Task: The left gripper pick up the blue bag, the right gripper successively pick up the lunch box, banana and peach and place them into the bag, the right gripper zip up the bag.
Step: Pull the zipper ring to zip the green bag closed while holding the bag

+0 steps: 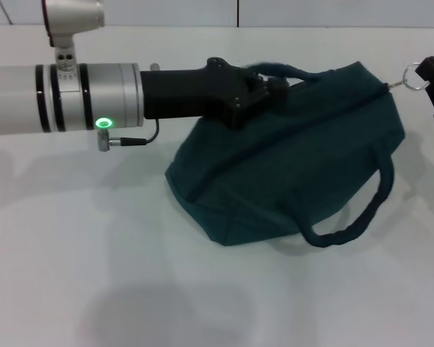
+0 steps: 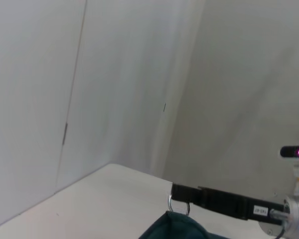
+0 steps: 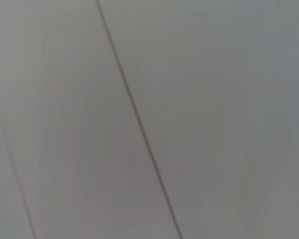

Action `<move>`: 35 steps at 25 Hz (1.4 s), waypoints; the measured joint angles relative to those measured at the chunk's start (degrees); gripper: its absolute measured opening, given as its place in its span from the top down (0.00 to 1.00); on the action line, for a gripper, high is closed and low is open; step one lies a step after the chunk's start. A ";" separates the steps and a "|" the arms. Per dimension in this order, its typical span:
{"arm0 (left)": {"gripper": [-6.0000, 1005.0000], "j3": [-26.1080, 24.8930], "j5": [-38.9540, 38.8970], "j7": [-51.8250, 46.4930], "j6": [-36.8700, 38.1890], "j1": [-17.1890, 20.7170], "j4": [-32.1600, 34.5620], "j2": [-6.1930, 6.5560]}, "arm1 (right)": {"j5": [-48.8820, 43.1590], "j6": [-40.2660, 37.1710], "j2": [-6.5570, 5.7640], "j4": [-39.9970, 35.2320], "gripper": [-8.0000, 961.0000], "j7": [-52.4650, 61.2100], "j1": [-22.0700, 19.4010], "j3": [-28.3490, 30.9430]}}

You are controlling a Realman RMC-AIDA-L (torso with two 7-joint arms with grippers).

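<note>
Head view: blue bag [image 1: 289,166] lies slumped on the white table [image 1: 94,275], zipper line looks closed along its top, no food visible outside. Left gripper [image 1: 264,87] clenched beside the bag's upper handle [image 1: 286,71], not holding it. Right gripper [image 1: 428,78] at the far right corner of the bag, at the metal ring pull [image 1: 412,76] — left wrist view shows its black fingers [image 2: 182,191] pinching the ring [image 2: 178,206] over the bag tip. Judged step: end of zipping. To do it well — left grips the handle and keeps it taut opposite the pull, right draws straight along the zipper line, not upward, and stops at the end stop before letting go. Right wrist view shows only blank wall.
</note>
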 joint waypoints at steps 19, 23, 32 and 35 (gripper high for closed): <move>0.85 -4.33 0.83 -10.01 -0.96 -3.07 -0.02 -1.19 | -0.25 -1.31 0.34 -0.18 0.96 1.54 0.58 -0.76; 0.78 -4.30 6.21 -13.60 -3.82 -6.47 -0.34 -1.51 | -0.38 -1.33 0.34 -0.17 0.96 1.55 0.85 -0.80; 0.51 -3.88 14.40 -16.72 -7.25 -8.86 0.47 -4.28 | -0.53 -1.39 0.34 -0.05 0.96 1.55 1.25 -0.90; 0.32 -3.83 14.42 -16.75 -7.39 -8.73 0.49 -4.39 | -0.55 -1.39 0.34 -0.06 0.96 1.55 1.21 -0.90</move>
